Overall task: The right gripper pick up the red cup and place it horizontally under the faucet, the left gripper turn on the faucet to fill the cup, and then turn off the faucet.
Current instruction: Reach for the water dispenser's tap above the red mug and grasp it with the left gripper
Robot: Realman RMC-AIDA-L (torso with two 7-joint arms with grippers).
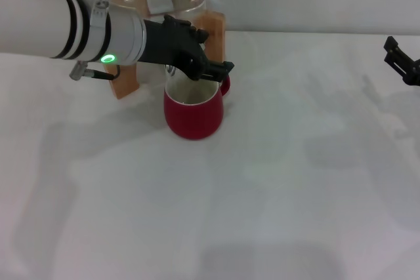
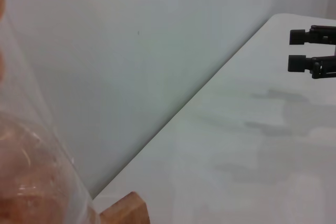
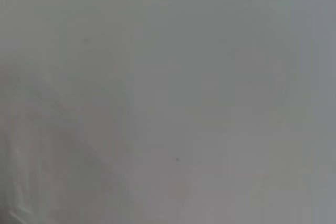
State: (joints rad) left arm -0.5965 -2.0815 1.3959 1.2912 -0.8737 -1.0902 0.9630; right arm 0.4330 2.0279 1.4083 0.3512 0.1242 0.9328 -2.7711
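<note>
I am holding my left tool [image 1: 209, 65] over the red cup [image 1: 193, 113] at the faucet; I cannot tell its grip. My right tool [image 1: 401, 61], fingers apart, is idling at three o'clock.

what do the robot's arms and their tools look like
The left arm is a thick white tube with two black bands, then a silver cuff carrying a glowing green oval light and a small metal fitting underneath. Its tool, the left gripper, is black and angular. The right gripper is also black, showing two stubby square-tipped fingers; its arm is out of view.
</note>
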